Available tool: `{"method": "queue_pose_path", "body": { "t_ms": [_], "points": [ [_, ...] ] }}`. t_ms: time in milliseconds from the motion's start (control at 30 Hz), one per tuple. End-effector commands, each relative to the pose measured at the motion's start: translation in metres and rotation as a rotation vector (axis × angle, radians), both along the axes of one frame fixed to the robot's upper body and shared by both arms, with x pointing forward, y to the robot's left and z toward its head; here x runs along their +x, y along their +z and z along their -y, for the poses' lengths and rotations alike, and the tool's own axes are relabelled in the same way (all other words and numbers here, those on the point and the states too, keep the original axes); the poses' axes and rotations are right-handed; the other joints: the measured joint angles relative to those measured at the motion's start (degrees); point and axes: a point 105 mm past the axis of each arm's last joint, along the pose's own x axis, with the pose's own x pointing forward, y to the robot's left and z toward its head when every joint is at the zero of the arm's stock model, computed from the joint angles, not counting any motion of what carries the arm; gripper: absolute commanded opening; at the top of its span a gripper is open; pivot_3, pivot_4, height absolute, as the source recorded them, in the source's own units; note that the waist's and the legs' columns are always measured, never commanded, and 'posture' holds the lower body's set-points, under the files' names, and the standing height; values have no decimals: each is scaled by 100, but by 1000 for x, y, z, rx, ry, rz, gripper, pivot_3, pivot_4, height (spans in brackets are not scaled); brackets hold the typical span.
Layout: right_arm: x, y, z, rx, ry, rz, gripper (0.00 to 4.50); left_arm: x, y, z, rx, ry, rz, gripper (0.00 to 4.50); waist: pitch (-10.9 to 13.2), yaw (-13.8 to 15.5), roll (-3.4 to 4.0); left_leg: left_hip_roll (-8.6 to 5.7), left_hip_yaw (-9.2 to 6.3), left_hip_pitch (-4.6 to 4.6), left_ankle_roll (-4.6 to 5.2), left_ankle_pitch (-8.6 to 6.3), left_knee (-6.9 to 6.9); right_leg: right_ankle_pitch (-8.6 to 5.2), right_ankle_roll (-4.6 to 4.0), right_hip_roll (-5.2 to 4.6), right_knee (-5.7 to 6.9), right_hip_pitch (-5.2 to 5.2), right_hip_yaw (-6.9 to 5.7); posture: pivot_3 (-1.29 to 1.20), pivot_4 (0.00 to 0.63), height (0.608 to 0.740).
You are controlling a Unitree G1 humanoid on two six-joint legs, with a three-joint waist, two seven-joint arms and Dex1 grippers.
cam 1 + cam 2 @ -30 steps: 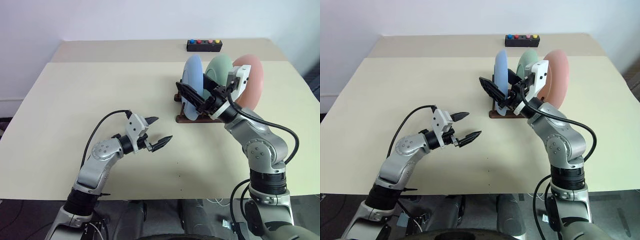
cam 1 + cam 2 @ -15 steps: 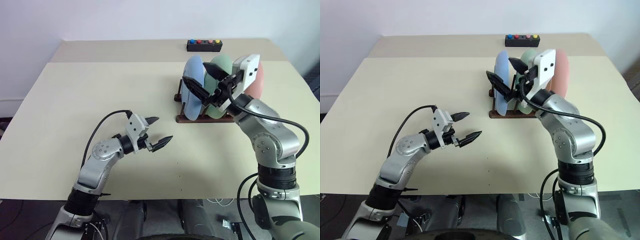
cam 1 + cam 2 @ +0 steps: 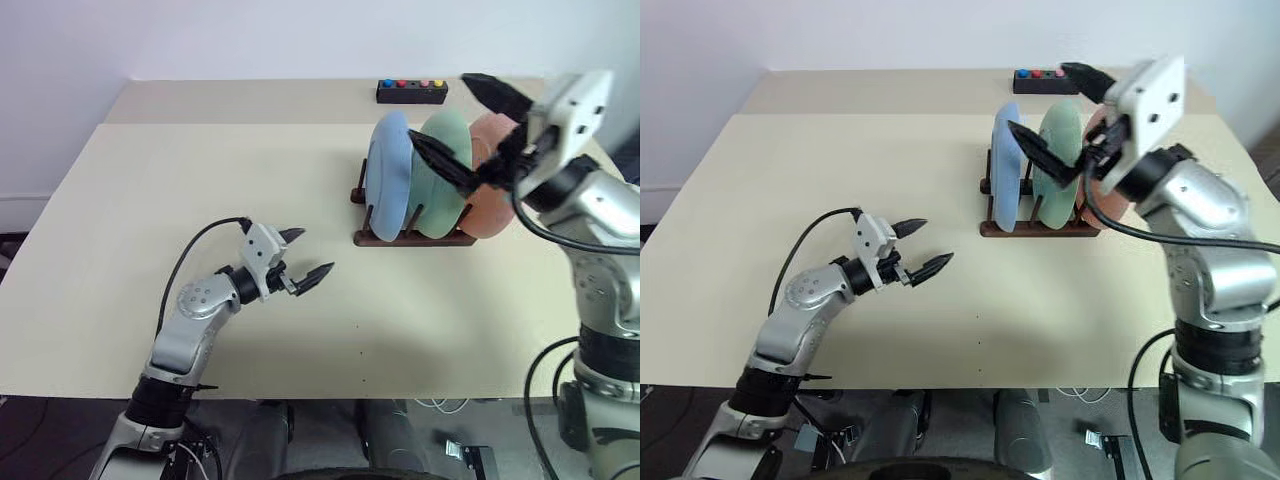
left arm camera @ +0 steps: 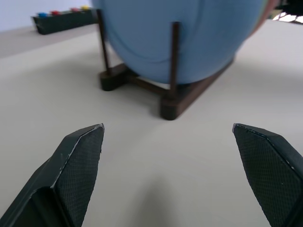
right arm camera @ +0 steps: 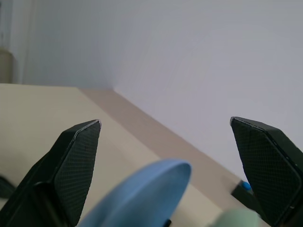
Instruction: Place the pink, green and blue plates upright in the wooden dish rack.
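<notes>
- The left gripper [image 3: 298,263] hovers low over the bare tabletop [image 3: 150,200], fingers spread, holding nothing.
- The blue plate [image 3: 388,176] stands on its edge in the wooden dish rack [image 3: 400,238], kept up by the thin pegs.
- Beside it stand the green plate [image 3: 440,150] and then the pink plate [image 3: 490,200].
- The right gripper [image 3: 470,130] is up by the plates, spread wide and empty. The job looks done.
</notes>
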Motion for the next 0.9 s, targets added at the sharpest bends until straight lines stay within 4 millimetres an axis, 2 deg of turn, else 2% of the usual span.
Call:
{"method": "queue_pose_path", "body": {
  "t_ms": [33,167,267,333,533,667,900],
  "points": [
    [-26,-12,33,-90,-36,-34,4464,9,10,-35,31,100,64,4500,-1,26,-1,0,-1,-1,0,0,0,0,0,0,-3,2,-1,0,150,740],
    [-37,-44,91,-87,-190,-166,4464,14,4,-55,64,161,63,4500,-1,4,4,-1,5,2,7,-4,4,-1,2,-3,-6,10,0,0,150,740],
    [-44,-57,122,-43,-277,-211,4464,16,1,-59,64,177,58,4500,-2,-8,5,0,10,10,7,-4,9,-1,2,-2,-7,16,3,0,150,740],
    [-50,-77,139,-21,-330,-280,4464,14,-5,-62,75,175,41,4500,-3,-2,6,0,10,15,7,-4,8,-2,2,-1,-6,21,3,0,150,740],
    [-53,-120,151,2,-371,-393,4464,12,-17,-60,84,165,14,4500,-5,-26,10,1,11,21,7,-4,8,-4,4,0,-7,28,4,0,150,740],
    [-50,-148,147,0,-360,-461,4464,9,-19,-58,79,165,5,4500,-5,-15,10,1,10,21,7,-4,8,-5,5,-1,-8,30,4,0,150,740],
    [-42,-167,136,27,-322,-493,4464,5,-23,-52,67,171,-4,4500,-6,-10,11,1,9,21,6,-4,7,-5,6,-1,-8,30,4,0,150,740]
  ]
}}
